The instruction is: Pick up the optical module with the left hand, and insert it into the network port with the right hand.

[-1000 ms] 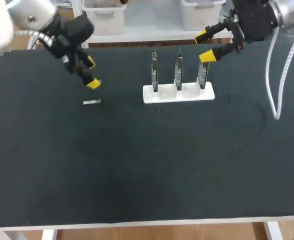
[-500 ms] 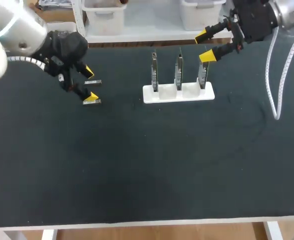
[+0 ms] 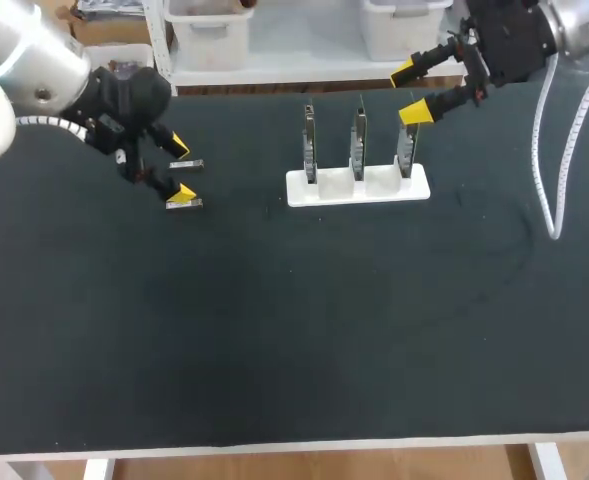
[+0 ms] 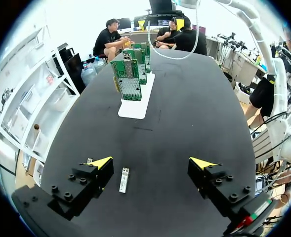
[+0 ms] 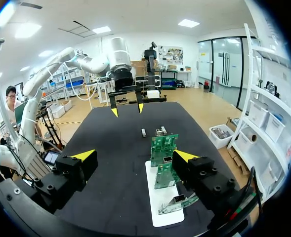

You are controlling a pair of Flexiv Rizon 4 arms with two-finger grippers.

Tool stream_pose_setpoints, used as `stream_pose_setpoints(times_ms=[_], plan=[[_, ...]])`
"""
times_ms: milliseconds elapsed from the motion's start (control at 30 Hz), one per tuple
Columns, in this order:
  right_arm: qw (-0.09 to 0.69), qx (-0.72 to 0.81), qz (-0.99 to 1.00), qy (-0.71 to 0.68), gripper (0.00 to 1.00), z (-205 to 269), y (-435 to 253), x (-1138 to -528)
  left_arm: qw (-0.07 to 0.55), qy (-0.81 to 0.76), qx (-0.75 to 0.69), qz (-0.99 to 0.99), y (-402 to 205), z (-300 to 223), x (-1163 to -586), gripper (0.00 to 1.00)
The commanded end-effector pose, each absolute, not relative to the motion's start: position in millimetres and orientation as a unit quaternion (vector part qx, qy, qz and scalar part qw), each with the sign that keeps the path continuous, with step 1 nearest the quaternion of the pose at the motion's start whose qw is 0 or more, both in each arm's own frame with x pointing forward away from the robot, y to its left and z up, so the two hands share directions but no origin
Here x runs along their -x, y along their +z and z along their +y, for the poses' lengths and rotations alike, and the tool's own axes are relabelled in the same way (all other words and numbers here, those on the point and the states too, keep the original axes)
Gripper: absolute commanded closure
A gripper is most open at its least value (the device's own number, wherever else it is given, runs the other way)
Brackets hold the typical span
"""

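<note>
The optical module is a small silver bar lying flat on the dark mat at the left. My left gripper hovers over it, open. In the left wrist view the module lies on the mat between the wide-apart fingers of the left gripper, nearer one of them, touching neither. Three green network cards stand upright in a white holder at the table's middle back. My right gripper is open and empty above the holder's right end, and the cards sit just ahead of the right gripper.
A second small silver part lies on the mat just behind the module, beside my left finger. A white cable from the right arm hangs over the table's right side. The mat's front half is bare.
My left gripper came down and toward the front, from above and behind the module to right over it, then held nearly still. The right arm has not moved.
</note>
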State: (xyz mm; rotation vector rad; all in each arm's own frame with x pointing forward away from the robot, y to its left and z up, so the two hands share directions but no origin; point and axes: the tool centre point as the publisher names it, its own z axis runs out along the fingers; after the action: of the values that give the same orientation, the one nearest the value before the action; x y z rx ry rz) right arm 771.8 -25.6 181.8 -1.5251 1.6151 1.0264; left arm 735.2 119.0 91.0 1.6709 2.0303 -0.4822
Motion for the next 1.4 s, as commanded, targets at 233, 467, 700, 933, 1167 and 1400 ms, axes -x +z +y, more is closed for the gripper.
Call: stream_pose_setpoints(times_ms=[233,467,700,933,1167,1400], plan=[[0.341,0.586,0.622,0.393,0.0,-26,182,-770,0.222,-0.154,-0.623,0.734,98,120,-743,0.0],[0.341,0.586,0.622,0.393,0.0,-26,182,-770,0.169,-0.126,-0.604,0.769,76,159,-741,0.0],[0.341,0.586,0.622,0.393,0.0,-26,182,-770,0.169,-0.119,-0.587,0.783,67,173,-737,0.0],[0.341,0.586,0.622,0.393,0.0,-26,182,-770,0.17,-0.125,-0.602,0.77,53,154,-749,0.0],[0.341,0.586,0.622,0.393,0.0,-26,182,-770,0.166,-0.132,-0.613,0.761,44,148,-764,0.0],[0.341,0.586,0.622,0.393,0.0,-26,182,-770,0.175,-0.167,-0.61,0.754,45,148,-766,0.0]])
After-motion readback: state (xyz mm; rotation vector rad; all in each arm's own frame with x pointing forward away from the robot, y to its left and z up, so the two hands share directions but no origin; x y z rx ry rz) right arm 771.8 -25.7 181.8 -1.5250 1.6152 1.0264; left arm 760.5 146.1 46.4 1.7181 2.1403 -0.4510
